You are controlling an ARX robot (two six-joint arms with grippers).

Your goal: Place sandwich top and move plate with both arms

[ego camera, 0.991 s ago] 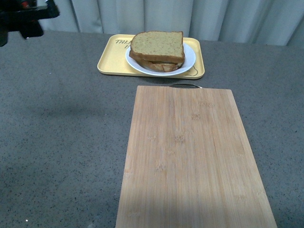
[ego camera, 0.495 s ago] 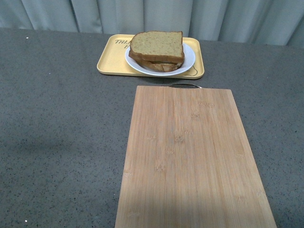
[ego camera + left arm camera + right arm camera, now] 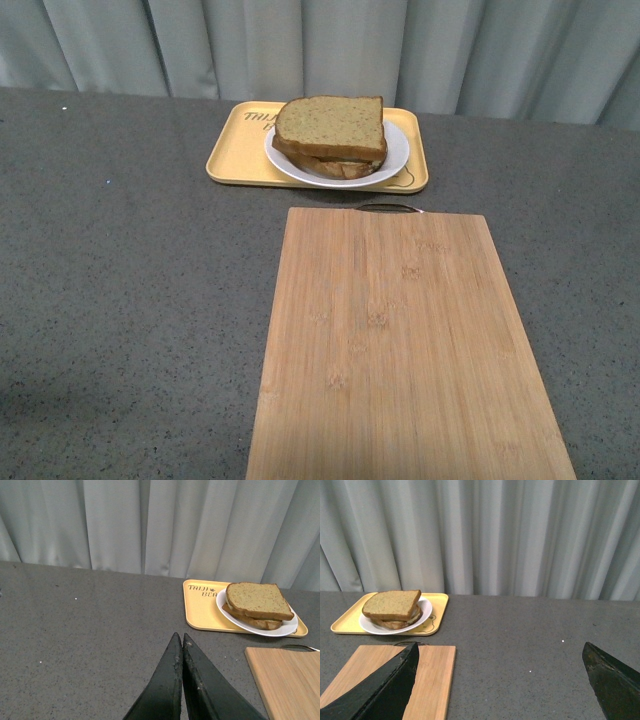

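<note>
The sandwich top [image 3: 331, 122], a tan speckled bread slice with a brown crust, lies on top of the stack on the round white plate [image 3: 392, 158]. The plate rests on a yellow tray [image 3: 232, 150] at the far side of the table. Both show in the left wrist view, top [image 3: 257, 599] and plate [image 3: 290, 629], and in the right wrist view, top [image 3: 391, 604] and plate [image 3: 424, 615]. Neither arm shows in the front view. My left gripper [image 3: 180, 639] is shut and empty, well short of the tray. My right gripper [image 3: 500, 652] is wide open and empty, far from the plate.
A bamboo cutting board [image 3: 395, 340] lies on the grey table in front of the tray, with a dark metal handle [image 3: 388, 208] at its far edge. Grey curtains [image 3: 320, 45] hang behind the table.
A dark gripper at the front view's upper left a second ago has left that view. The camera view has tilted slightly, so the tray and board sit lower in the picture.
</note>
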